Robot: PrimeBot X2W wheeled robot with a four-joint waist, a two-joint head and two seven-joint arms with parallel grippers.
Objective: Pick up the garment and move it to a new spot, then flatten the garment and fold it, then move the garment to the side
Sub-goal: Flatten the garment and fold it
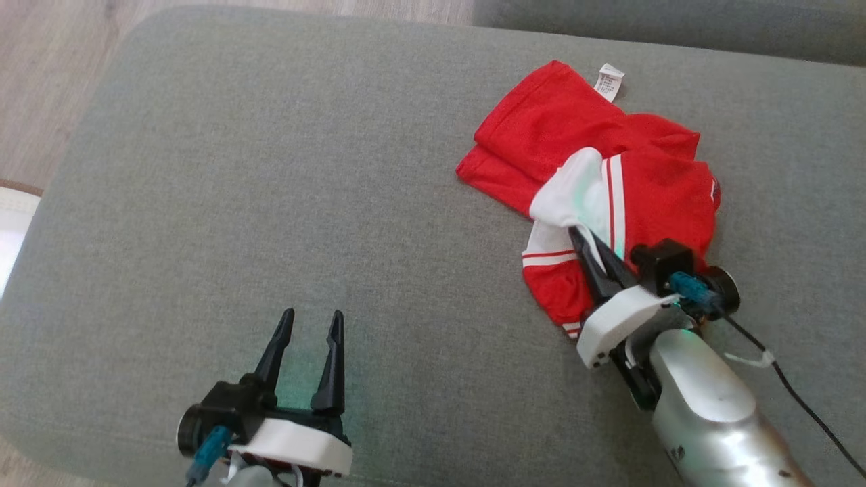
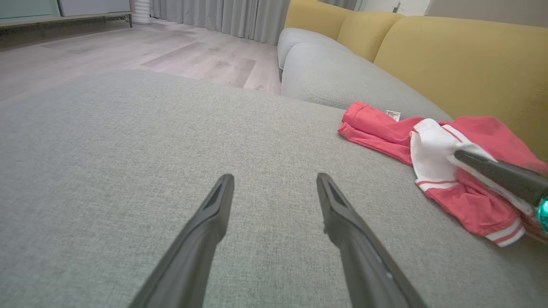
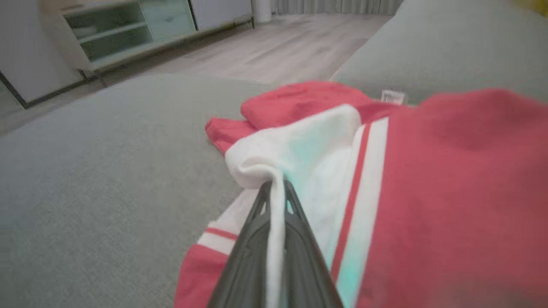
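While only a thin fold of the garment [image 1: 541, 128] is pinched by the right gripper [image 1: 580, 235], slippage on lifting is risked. The left gripper [image 1: 312, 316] is held wide, well apart from it.

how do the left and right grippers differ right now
The left gripper has its fingers spread open; the right gripper is shut on a white fold of the garment. The left gripper is over the grey cushion, apart from the cloth; the right gripper is at the garment's edge. Both have long dark fingers.
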